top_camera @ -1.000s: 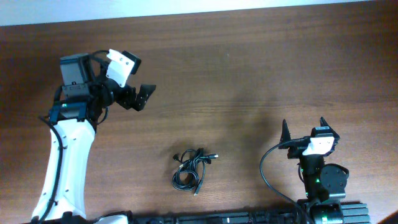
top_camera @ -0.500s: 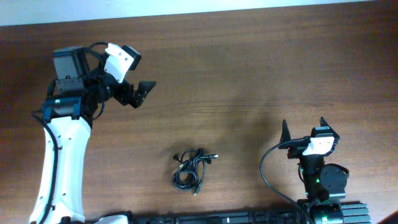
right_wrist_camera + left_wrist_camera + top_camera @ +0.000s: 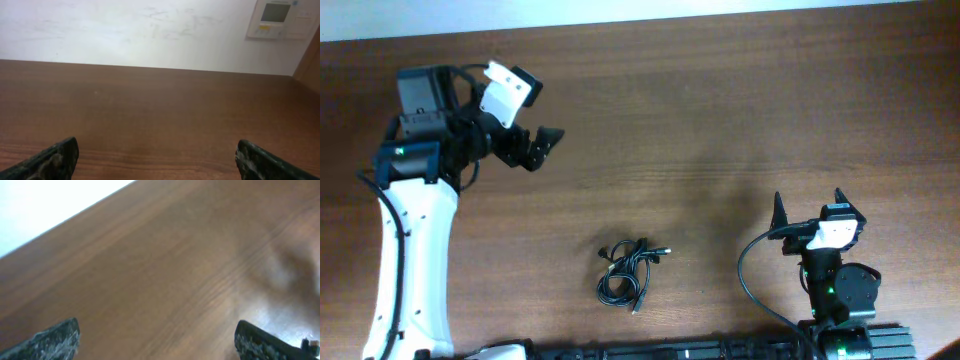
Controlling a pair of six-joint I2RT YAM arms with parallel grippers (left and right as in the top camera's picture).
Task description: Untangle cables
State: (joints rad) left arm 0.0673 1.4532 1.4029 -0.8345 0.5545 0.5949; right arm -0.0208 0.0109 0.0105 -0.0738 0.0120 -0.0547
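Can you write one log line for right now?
left gripper: open, empty | right gripper: open, empty | cables: bundled, untouched, lying between arms

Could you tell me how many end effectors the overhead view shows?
2: the left end effector at the upper left, the right end effector near the bottom right.

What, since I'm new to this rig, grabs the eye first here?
A small knot of thin black cables lies on the brown wooden table, low in the overhead view. The left hand is open at the upper left and the right hand is open at the lower right, both apart from the cables.
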